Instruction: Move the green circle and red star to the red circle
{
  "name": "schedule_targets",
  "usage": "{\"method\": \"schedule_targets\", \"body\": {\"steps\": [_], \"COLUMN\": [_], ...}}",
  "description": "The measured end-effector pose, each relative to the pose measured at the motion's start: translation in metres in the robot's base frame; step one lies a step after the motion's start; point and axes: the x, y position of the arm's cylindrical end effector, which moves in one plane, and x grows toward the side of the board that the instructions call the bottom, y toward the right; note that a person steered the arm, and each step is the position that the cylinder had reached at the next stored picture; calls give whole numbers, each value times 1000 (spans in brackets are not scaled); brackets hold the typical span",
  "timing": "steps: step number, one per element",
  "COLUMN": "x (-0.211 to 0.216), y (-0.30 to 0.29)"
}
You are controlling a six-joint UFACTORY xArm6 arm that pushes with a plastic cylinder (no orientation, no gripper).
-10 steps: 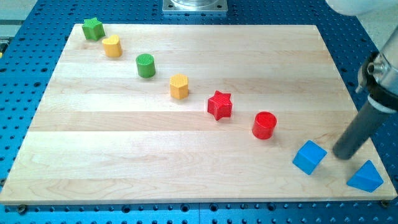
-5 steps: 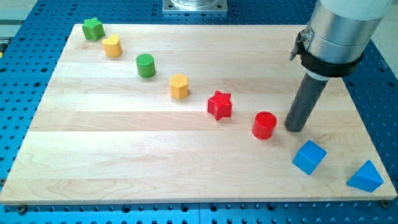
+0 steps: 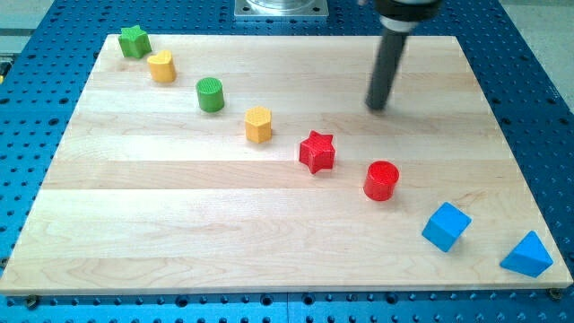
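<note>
The green circle [image 3: 211, 94] stands at the board's upper left. The red star [image 3: 317, 152] sits near the middle, and the red circle [image 3: 381, 180] lies to its lower right, a short gap between them. My tip [image 3: 377, 107] rests on the board above and to the right of the red star, well above the red circle, touching no block.
A yellow hexagon [image 3: 258, 124] sits between the green circle and the red star. A green star [image 3: 134, 41] and a yellow heart [image 3: 161, 66] are at the top left corner. A blue cube [image 3: 446, 226] and a blue triangle [image 3: 527, 255] lie at the bottom right of the wooden board [image 3: 179, 224].
My tip has moved from the bottom right beside the blue cube, up past the red circle's right side, to the upper middle of the board. No block has moved.
</note>
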Motion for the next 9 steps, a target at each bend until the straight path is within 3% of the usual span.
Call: {"method": "schedule_targets", "body": {"steps": [1, 2, 3, 5, 7, 8, 9], "x": [-28, -6, 46, -22, 31, -3, 38], "y": [-73, -159, -203, -176, -252, -258, -300]}}
